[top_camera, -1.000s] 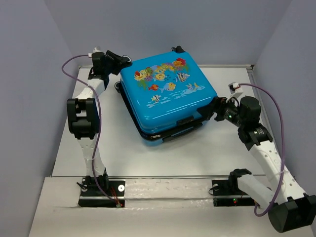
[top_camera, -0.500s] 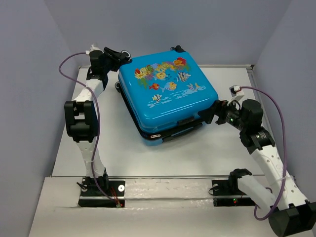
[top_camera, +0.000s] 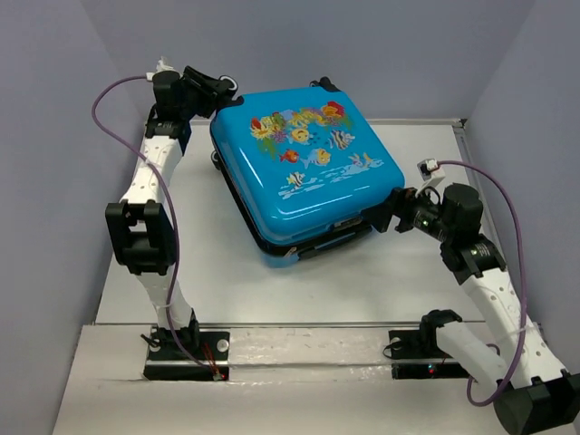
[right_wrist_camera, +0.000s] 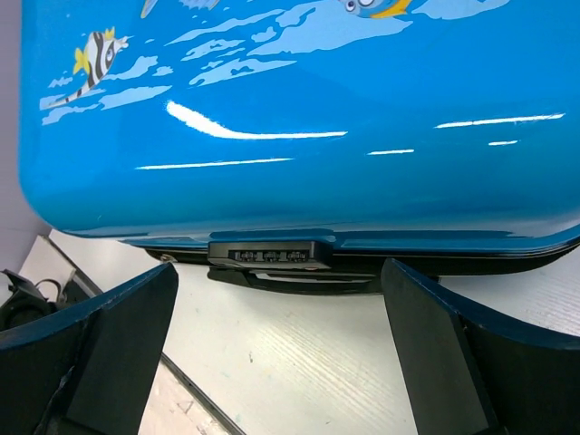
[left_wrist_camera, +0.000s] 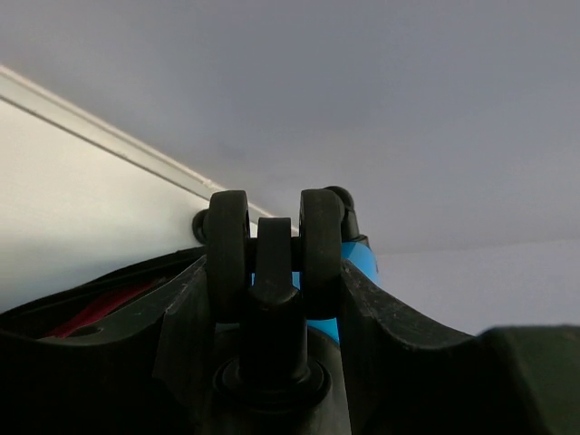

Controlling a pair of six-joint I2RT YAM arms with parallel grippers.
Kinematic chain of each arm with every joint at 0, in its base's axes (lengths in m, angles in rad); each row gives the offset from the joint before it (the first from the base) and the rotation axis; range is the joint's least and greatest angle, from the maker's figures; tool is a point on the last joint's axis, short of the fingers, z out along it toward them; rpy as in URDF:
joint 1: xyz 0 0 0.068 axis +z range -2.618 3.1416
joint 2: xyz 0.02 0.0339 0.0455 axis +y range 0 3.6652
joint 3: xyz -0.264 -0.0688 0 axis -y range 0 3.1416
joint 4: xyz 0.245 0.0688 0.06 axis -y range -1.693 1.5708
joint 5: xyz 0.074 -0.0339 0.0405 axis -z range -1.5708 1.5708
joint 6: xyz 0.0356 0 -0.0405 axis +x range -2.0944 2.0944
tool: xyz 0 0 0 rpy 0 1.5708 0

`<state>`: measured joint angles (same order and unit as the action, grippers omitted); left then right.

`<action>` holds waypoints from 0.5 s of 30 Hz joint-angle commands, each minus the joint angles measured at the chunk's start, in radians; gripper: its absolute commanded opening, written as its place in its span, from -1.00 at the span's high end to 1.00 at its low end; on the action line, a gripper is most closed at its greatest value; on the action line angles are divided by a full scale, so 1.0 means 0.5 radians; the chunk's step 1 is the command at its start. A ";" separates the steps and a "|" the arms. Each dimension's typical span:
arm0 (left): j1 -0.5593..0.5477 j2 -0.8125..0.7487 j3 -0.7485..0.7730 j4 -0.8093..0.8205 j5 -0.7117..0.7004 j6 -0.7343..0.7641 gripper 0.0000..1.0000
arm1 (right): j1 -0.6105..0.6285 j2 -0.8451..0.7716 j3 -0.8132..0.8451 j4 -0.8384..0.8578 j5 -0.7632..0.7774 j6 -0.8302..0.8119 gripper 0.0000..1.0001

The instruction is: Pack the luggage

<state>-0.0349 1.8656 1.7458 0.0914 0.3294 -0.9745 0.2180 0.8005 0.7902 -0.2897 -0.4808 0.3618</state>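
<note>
From the overhead camera I saw the luggage [top_camera: 304,168] lying flat near the middle of the table [top_camera: 362,281], a little toward 12 o'clock. Its fish-and-coral face was turned up and its corners were skewed to the table edges. A dark band ran between the two blue shells along the edge facing 6 o'clock; I could not tell whether the case was fully closed.

The left gripper [top_camera: 217,91] was at the luggage's 10 o'clock corner. On the left wrist camera its fingers [left_wrist_camera: 186,317] sat tight against either side of a black twin wheel [left_wrist_camera: 228,249], so the jaws were closed on that wheel at a middling width. At 9 o'clock of the wheel, something red [left_wrist_camera: 100,308] showed in a dark gap; I could not identify it.

The right gripper [top_camera: 385,213] was at the luggage's 4 o'clock corner, well above the table. Its jaws were spread wide and held nothing. On the right wrist camera both fingers [right_wrist_camera: 118,335] framed the blue shell's lower edge and the combination lock [right_wrist_camera: 269,254], without touching either.
</note>
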 commanded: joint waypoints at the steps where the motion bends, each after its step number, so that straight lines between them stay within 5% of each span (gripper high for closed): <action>1: -0.025 -0.393 0.077 0.152 0.047 -0.002 0.88 | 0.021 -0.082 0.092 -0.043 -0.066 -0.036 -1.00; 8: -0.007 -0.688 -0.337 0.124 -0.036 0.090 0.88 | 0.021 -0.095 0.116 -0.172 -0.060 -0.079 -0.95; 15: 0.051 -0.605 -0.467 0.136 -0.033 0.212 0.88 | 0.085 -0.125 0.086 -0.234 -0.088 -0.061 -0.40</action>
<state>-0.0124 1.6066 1.5097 -0.0044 0.2623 -0.8970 0.2298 0.7624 0.8047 -0.3897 -0.4976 0.3359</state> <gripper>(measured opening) 0.576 0.722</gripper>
